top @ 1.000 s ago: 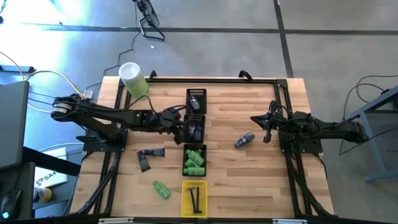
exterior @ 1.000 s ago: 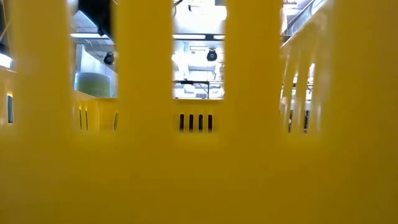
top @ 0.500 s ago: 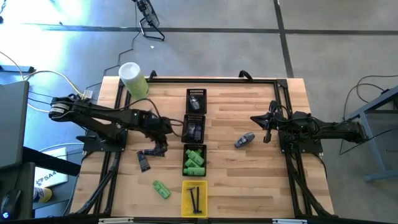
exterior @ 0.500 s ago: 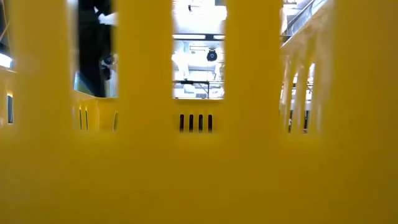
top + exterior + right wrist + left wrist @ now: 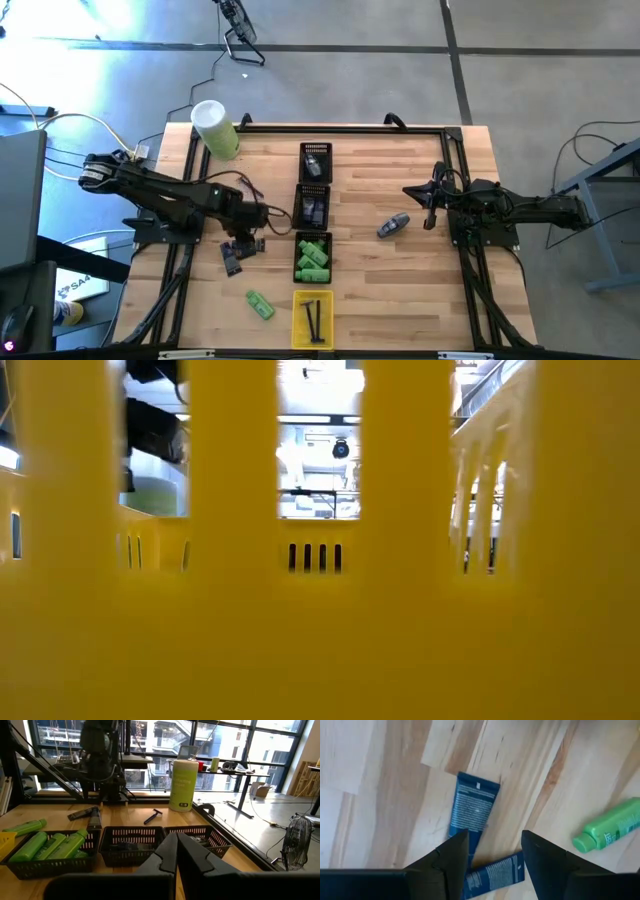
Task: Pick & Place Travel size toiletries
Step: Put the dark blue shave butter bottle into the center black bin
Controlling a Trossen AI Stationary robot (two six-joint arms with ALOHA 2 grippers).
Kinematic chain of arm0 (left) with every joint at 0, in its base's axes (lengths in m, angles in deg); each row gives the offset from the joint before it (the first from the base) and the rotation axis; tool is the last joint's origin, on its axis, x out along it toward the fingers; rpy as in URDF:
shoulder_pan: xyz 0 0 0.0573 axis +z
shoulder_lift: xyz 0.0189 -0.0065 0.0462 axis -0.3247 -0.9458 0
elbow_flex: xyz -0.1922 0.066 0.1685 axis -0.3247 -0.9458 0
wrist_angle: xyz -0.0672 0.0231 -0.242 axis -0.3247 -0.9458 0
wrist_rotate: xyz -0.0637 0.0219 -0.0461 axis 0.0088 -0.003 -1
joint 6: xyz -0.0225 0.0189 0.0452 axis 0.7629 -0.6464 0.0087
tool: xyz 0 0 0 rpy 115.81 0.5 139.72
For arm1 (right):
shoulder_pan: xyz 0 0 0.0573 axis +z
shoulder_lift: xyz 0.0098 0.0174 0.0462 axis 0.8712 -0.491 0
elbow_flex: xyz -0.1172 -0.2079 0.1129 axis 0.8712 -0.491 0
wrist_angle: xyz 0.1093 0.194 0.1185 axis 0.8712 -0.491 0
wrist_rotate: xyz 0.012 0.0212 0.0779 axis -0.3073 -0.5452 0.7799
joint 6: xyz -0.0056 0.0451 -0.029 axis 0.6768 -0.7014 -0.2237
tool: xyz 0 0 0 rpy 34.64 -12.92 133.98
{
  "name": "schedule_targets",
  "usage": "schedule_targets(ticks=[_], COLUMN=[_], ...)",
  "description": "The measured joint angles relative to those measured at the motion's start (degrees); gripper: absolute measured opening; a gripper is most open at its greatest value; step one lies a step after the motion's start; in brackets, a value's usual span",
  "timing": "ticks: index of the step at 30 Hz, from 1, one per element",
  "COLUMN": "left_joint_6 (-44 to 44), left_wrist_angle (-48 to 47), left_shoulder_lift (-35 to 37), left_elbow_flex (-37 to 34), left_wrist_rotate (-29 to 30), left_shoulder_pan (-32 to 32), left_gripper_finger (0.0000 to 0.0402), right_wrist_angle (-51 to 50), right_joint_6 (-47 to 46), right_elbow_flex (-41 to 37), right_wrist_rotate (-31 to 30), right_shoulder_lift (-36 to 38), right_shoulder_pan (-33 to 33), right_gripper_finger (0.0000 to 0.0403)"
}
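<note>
Left claw (image 5: pixel 492 855) hangs open and empty over two dark blue flat tubes (image 5: pixel 472 810) lying loose on the wooden table (image 5: pixel 400 280). Right claw (image 5: pixel 176 851) waits closed at the right. Green plastic bottles (image 5: pixel 313 258) fill one black tray; one bottle (image 5: pixel 260 304) and a grey-blue oval piece (image 5: pixel 392 225) remain loose.

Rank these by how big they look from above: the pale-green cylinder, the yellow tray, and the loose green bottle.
1. Yellow tray and pale-green cylinder: they look about alike, so no clear order.
2. Loose green bottle: clearly smallest.
</note>
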Motion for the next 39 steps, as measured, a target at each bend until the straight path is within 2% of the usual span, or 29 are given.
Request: schedule_targets(ticks=[5, 11, 16, 25, 32, 39], left_joint_6=[5.4, 6.6, 8.2, 6.8, 3.5, 5.0], left_wrist_angle=[-2.1, -9.9, -10.1, -12.0, -9.1, 0.7], left_shoulder_lift=[0.0, 0.0, 0.0, 0.0, 0.2, 0.3], left_elbow_flex=[0.0, 0.0, 0.0, -0.1, -2.6, -8.8], left_wrist_rotate=[3.2, 5.5, 10.0, 10.6, 12.2, 6.8], left_shoulder_pan=[-4.9, -8.7, -9.8, -9.7, -9.6, -9.6], left_gripper_finger=[0.0177, 0.0177, 0.0177, 0.0177, 0.0177, 0.0177], right_wrist_angle=[0.0, 0.0, 0.0, 0.0, 0.0, 0.0], right_joint_6=[0.0, -0.1, -0.2, -0.2, -0.1, -0.2], right_elbow_flex=[0.0, 0.0, 0.0, 0.0, 0.0, 0.0], right_wrist_rotate=[0.0, -2.9, -2.8, -2.8, -2.8, -2.8], right_shoulder_lift=[0.0, 0.0, 0.0, 0.0, 0.0, 0.0], right_shoulder_pan=[0.0, 0.0, 0.0, 0.0, 0.0, 0.0], right_gripper_finger=[0.0002, 0.0002, 0.0002, 0.0002, 0.0002, 0.0002])
